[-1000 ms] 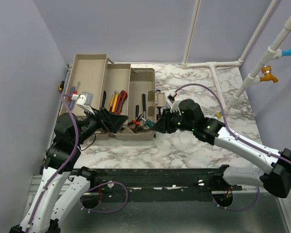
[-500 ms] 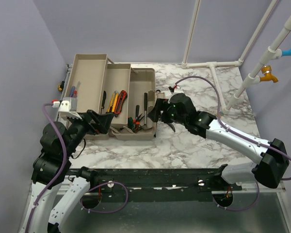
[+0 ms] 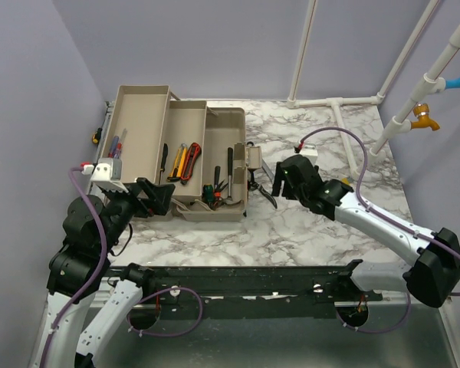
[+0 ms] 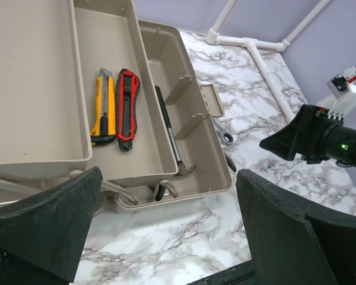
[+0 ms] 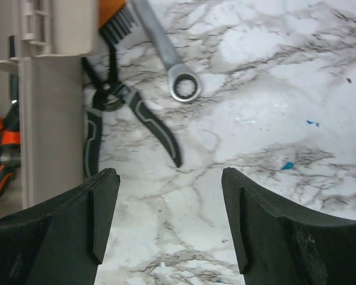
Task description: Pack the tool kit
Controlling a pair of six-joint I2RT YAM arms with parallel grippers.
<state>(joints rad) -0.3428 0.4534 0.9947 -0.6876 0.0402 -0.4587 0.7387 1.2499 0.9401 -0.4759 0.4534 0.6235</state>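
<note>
Right gripper (image 5: 169,193): fingers spread wide, nothing between them, hovering over the white grey-veined marble table (image 5: 273,89). Directly below it lie black-handled pliers (image 5: 154,127), handles splayed, one handle close against the outer wall of the beige plastic toolbox (image 5: 50,89). A silver ring-ended wrench (image 5: 184,88) lies just beside the pliers, also on the table, outside the box.

Left gripper (image 4: 166,196): fingers likewise wide apart and empty, held above the near edge of the open toolbox. In the middle tray lie a yellow utility knife (image 4: 102,107) and a red utility knife (image 4: 126,101), side by side. The right-hand compartment holds a black-handled tool with a metal head (image 4: 166,127). Orange-handled tools (image 5: 6,139) lie at its near end; type not discernible.
</note>
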